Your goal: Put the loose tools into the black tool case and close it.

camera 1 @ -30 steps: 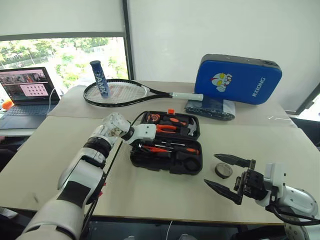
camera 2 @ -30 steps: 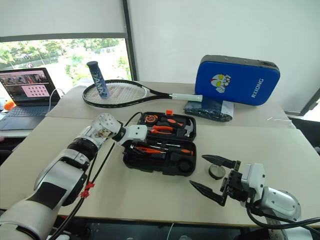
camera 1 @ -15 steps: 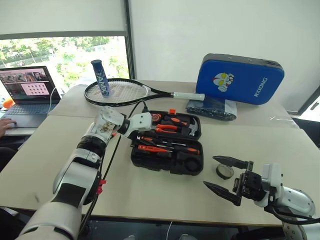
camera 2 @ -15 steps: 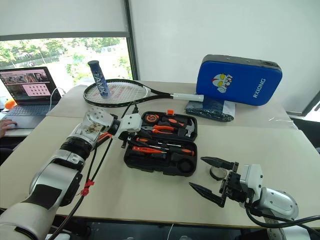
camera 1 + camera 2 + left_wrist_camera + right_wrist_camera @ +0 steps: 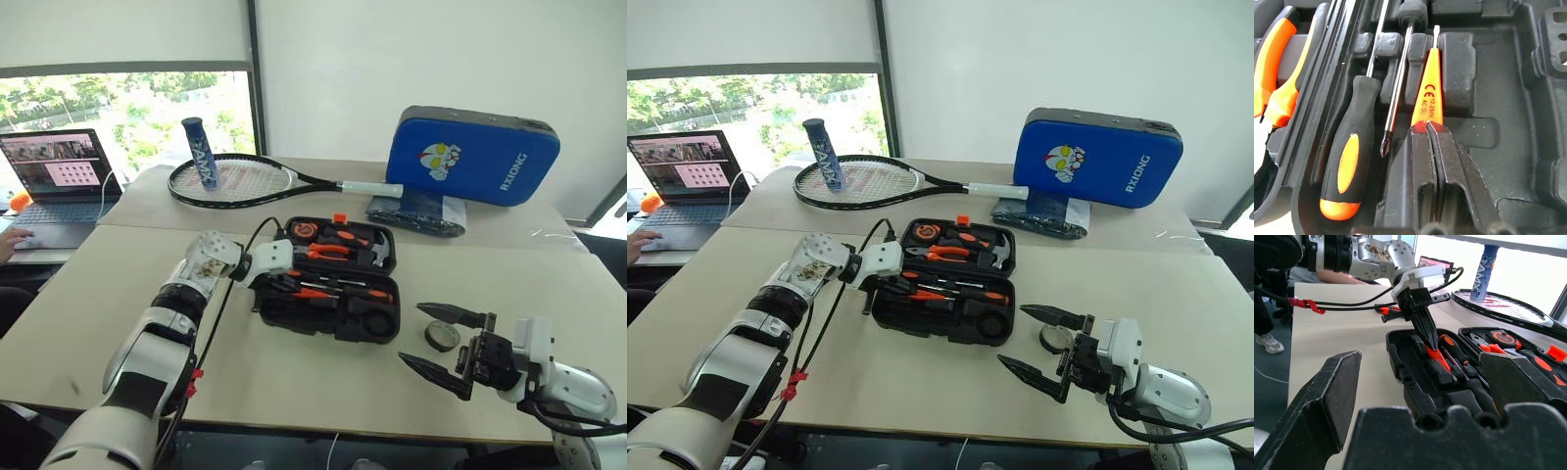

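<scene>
The left gripper [image 5: 1427, 128], fingers pressed together, touches the butt of the slim orange tester screwdriver [image 5: 1429, 93] lying in the black tool case [image 5: 1508, 112] beside an orange-and-black screwdriver [image 5: 1349, 161].

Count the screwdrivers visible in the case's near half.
3, side by side in the black tool case: an orange-and-black-handled one, a reversed one, and the orange tester touched by the left tool. Others may be hidden.

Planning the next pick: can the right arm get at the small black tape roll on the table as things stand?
Probably yes. The small black tape roll lies alone on the beige table beside the black plastic tool case, below the open right pincer; nothing between them.
</scene>
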Controlling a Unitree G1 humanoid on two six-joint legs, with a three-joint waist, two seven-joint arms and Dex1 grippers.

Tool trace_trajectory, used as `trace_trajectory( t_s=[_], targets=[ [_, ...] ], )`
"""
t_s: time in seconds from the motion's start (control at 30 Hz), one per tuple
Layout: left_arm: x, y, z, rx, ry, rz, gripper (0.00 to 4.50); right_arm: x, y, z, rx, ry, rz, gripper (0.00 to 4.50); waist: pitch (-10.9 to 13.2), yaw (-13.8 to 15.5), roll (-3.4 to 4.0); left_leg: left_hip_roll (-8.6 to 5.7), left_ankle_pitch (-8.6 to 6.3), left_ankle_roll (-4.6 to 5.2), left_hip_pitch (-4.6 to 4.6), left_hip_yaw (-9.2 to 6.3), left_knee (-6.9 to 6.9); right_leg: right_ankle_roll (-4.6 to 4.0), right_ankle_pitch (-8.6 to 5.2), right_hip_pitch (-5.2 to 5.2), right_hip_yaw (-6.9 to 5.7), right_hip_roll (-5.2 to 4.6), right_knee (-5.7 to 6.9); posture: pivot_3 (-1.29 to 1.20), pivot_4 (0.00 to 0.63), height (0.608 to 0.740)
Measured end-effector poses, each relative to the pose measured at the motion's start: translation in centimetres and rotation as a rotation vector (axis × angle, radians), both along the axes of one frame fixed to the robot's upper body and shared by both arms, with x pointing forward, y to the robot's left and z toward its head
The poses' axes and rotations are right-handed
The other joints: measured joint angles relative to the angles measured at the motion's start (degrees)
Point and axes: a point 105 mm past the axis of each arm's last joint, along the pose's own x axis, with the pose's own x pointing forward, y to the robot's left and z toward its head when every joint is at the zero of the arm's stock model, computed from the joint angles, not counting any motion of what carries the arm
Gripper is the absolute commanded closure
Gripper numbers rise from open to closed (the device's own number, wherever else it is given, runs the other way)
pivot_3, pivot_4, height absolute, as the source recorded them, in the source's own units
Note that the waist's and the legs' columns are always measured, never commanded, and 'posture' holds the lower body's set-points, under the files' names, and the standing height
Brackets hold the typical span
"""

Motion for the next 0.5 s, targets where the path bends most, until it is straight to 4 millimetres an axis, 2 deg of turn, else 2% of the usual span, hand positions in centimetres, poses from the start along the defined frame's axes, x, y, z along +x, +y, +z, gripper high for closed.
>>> trace_trajectory(
  t_s=[0.33, 0.43, 0.5],
  targets=[
    [-0.2, 0.0, -0.6, -0.031, 0.017, 0.033, 4.41, 0.1, 0.1, 0.0, 0.008, -0.001, -0.002, 0.00, -0.06, 0.06, 0.08, 0.00, 0.00, 0.00, 0.20, 0.02, 0.00, 0.00, 0.00, 0.18, 0.02, 0.00, 0.01, 0.00, 0.150, 0.740],
    [-0.5, 0.8, -0.5, -0.093, 0.019, 0.055, 4.41, 0.1, 0.2, 0.1, 0.010, -0.004, 0.000, 0.00, -0.07, -0.07, 0.09, 0.02, 0.00, 0.00, 0.20, 0.01, 0.00, 0.00, 0.00, 0.14, 0.03, 0.00, 0.05, 0.00, 0.150, 0.740],
    [-1.1, 2.2, -0.7, -0.170, 0.051, 0.089, 4.41, 0.1, 0.2, 0.1, 0.011, -0.007, 0.000, 0.00, -0.07, -0.67, 0.09, 0.06, 0.00, 0.00, 0.16, 0.08, -0.02, -0.02, 0.00, -0.01, 0.10, 0.04, 0.15, 0.00, 0.150, 0.740]
  ],
)
